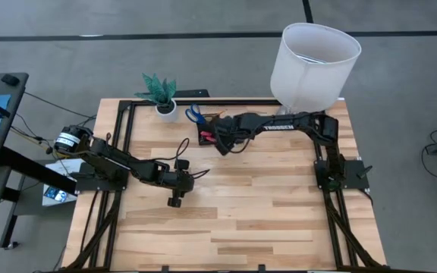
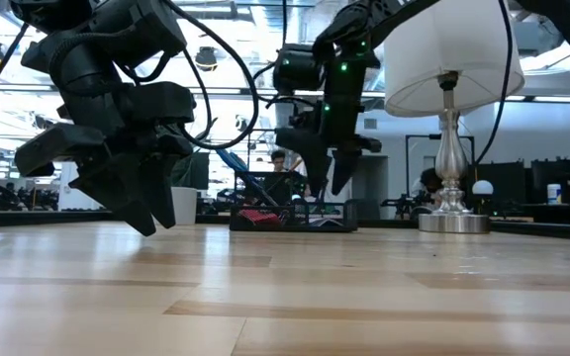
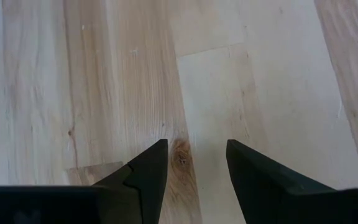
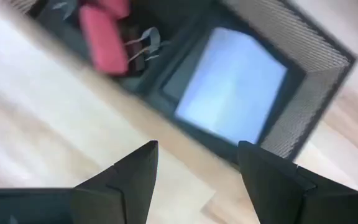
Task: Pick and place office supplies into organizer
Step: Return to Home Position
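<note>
- Okay, organizer (image 1: 203, 130) sits at the back middle of the table (image 1: 264, 220), between plant pot (image 1: 166, 108) and lamp (image 1: 313, 61), partly hidden under the right arm.
- Right wrist view: note pad (image 4: 232, 84) lies flat inside one mesh-walled compartment; pink eraser (image 4: 102, 37) and black clips (image 4: 143, 46) are in the section next to it.
- Scissors (image 1: 194, 114): blue handles show at the organizer's end toward the pot, just beside it.
- Right gripper (image 1: 224, 145) hangs above the organizer's front edge, fingers (image 4: 135, 171) spread, holding nothing; the arm reaches in from the right side, passing the lamp base.
- Low view: right gripper (image 2: 325, 173) points down, tips clear above the organizer (image 2: 300, 216).
- Left gripper (image 1: 175, 200) is out over bare wood at left centre, well apart from the organizer, arm stretched from the left edge.
- Left wrist view: fingers (image 3: 148, 168) apart, nothing between them, only planks below.
- Low view: left gripper (image 2: 144, 220) is tilted down, tips close to the table, touching or not I cannot tell.
- Table is light wood planks on a black frame; grey floor around it.
- Room behind: glass walls, ceiling lights, desks.
</note>
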`<control>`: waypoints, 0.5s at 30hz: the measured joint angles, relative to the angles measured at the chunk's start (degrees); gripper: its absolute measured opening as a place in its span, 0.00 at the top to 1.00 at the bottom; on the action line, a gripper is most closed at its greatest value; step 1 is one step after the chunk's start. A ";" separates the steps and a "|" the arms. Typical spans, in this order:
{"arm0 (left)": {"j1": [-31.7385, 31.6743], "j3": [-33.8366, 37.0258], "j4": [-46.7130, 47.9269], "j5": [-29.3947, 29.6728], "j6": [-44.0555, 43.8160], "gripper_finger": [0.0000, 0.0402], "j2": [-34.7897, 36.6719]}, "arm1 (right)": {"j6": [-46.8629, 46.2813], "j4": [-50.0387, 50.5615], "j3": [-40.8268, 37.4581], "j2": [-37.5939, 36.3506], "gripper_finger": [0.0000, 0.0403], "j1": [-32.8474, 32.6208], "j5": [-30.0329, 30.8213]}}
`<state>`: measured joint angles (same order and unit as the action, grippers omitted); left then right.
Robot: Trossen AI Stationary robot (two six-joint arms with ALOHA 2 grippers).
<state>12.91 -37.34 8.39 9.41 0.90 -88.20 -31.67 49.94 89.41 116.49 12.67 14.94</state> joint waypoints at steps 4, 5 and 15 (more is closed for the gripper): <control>-0.12 0.00 0.58 0.04 -1.22 0.61 0.00 | 4.46 0.03 0.00 -1.14 0.46 -4.11 3.28; -0.17 0.00 0.78 0.16 -1.71 0.61 0.00 | 4.84 -0.20 0.00 -1.91 0.46 -5.42 6.12; 0.68 0.02 -3.32 6.32 -2.41 0.61 3.92 | 8.40 0.47 -0.48 -16.32 0.46 -21.33 34.07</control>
<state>13.60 -37.32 5.07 15.73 -1.51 -84.29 -23.27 50.41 88.93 100.16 -8.66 49.02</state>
